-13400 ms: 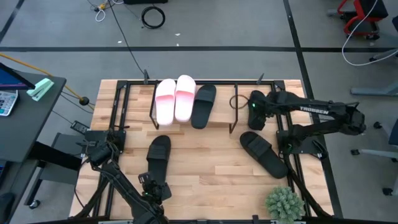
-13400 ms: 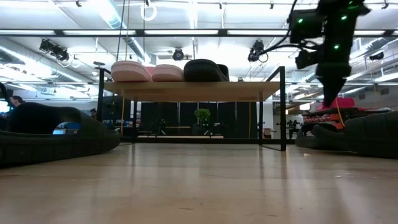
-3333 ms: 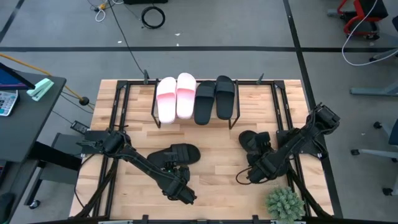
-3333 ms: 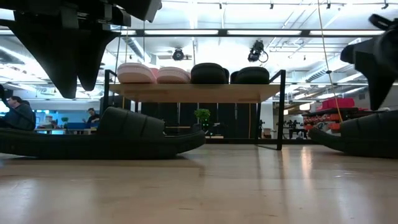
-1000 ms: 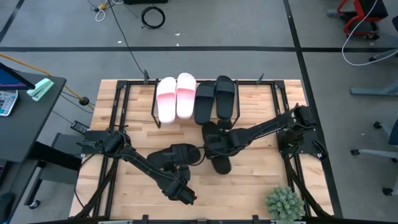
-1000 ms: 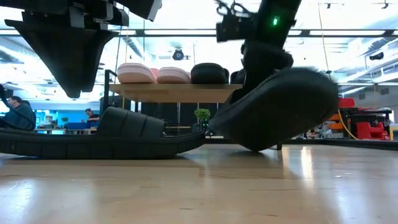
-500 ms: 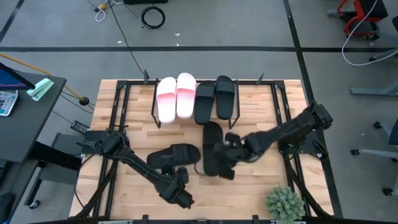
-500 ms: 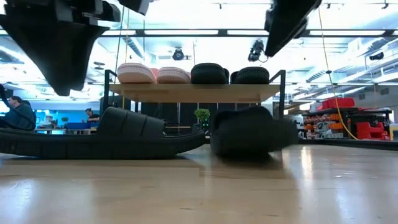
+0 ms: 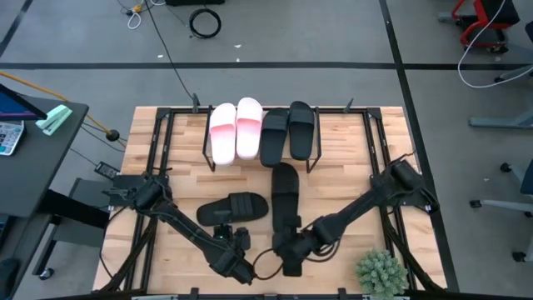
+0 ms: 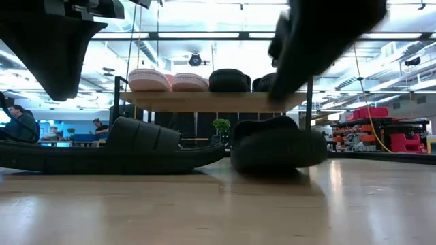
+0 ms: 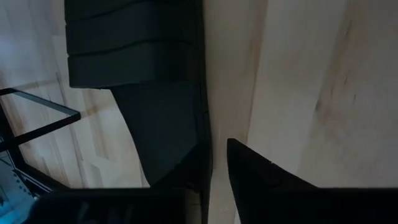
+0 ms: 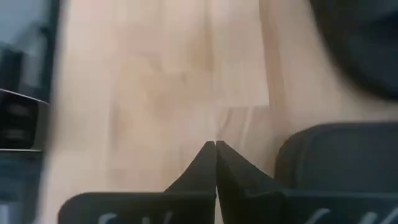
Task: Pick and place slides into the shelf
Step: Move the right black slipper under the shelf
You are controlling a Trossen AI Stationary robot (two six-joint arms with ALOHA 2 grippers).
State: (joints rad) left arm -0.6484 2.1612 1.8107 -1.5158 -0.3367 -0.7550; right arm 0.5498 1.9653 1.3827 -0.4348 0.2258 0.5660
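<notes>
The right gripper (image 9: pixel 287 248) is seen in the lower centre of the high view, low over the table just past the near end of a black slide (image 9: pixel 285 200) that lies lengthwise in the middle of the frame. In the right wrist view its fingertips (image 12: pixel 216 151) are pressed together with nothing between them, and a dark slide edge shows at the lower right of that picture. The left gripper (image 9: pixel 233 265) sits at the lower left of centre, beside the second loose black slide (image 9: pixel 233 207), which lies crosswise. In the left wrist view that slide fills the upper left of the frame; one finger (image 11: pixel 261 177) is visible and the gap beside it appears narrow, so the fingers are judged to be nearly shut.

The shelf (image 9: pixel 308 162) stands at the upper centre of the high view, and four slides are already carried on it: two pink (image 9: pixel 235 131) and two black (image 9: pixel 288 132).

The step in hand is judged to be the pickup of a loose slide. It would be done well if the fingers were spread first, then lowered around the strap or the sole edge, since a rubber slide is likely to flex or swing when held at one end. The two grippers are close together, so care should be taken that one does not foul the other. Little free plank appears left on top.
</notes>
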